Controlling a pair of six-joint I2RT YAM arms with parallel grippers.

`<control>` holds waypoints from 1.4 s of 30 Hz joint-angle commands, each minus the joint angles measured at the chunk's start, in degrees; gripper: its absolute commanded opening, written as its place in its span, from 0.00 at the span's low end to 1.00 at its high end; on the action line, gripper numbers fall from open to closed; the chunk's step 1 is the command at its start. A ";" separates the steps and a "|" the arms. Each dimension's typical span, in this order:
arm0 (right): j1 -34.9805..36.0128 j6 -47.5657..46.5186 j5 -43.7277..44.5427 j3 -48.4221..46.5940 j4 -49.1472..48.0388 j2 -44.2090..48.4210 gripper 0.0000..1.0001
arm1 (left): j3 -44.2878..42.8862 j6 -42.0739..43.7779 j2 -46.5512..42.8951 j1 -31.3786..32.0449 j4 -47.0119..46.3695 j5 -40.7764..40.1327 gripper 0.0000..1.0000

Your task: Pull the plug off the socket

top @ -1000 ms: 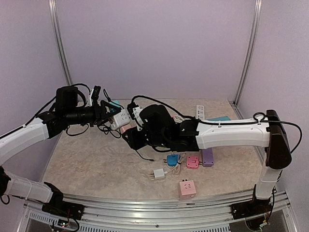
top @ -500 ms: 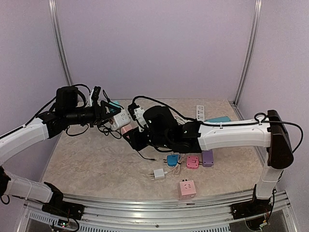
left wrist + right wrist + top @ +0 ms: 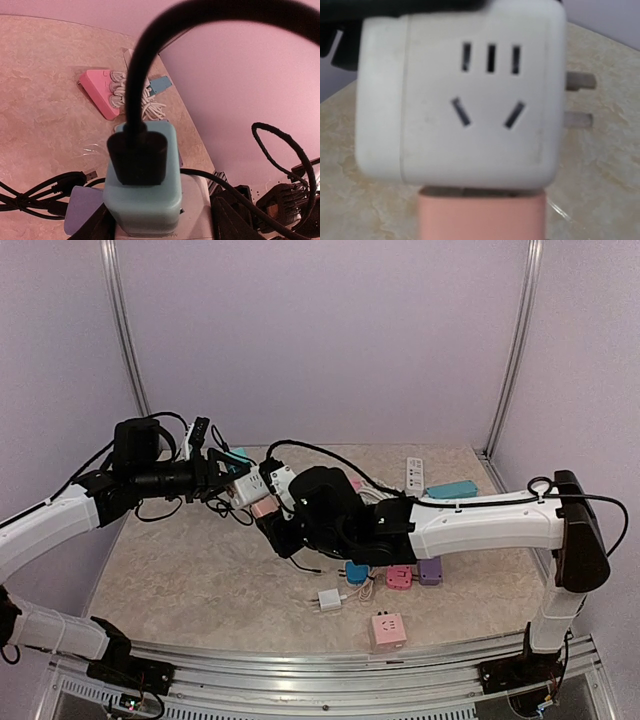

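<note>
Two robot arms are meeting above the left half of the table. The left gripper is clamping a white socket clear of the surface, its dark fingers pressing on either side of the cube's base. A teal plug is sitting in the socket face that points toward that gripper's camera, with a black cable rising from it. A pink plug is sitting in the socket's underside (two bare metal prongs are jutting from another side). The right gripper is reaching to the pink plug from the right. Its fingers are lying out of sight, so whether they are clenching the plug cannot be told. Below, a white charger and a pink cube are lying toward the table's near edge, while a pink strip wound with white cord is lying near the far edge.
</note>
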State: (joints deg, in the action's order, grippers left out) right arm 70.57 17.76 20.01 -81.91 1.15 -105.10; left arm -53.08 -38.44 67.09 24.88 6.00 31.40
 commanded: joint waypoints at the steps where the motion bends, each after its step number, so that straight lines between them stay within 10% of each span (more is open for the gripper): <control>1: 2.41 -1.76 3.83 -0.84 8.41 2.05 0.00 | -2.03 3.42 -0.99 -3.57 -3.36 -11.23 0.23; 28: -3.77 12.42 -7.02 13.09 8.17 9.36 0.00 | -2.45 5.81 -4.07 -4.24 -2.57 -13.99 0.23; 42: -6.09 16.24 -7.21 5.28 20.59 -2.77 0.00 | -2.38 5.74 -3.85 -4.57 -2.57 -13.70 0.23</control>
State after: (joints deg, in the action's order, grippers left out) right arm 64.93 32.99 13.54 -72.93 17.26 -104.29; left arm -53.19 -33.93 64.05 20.64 6.07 17.72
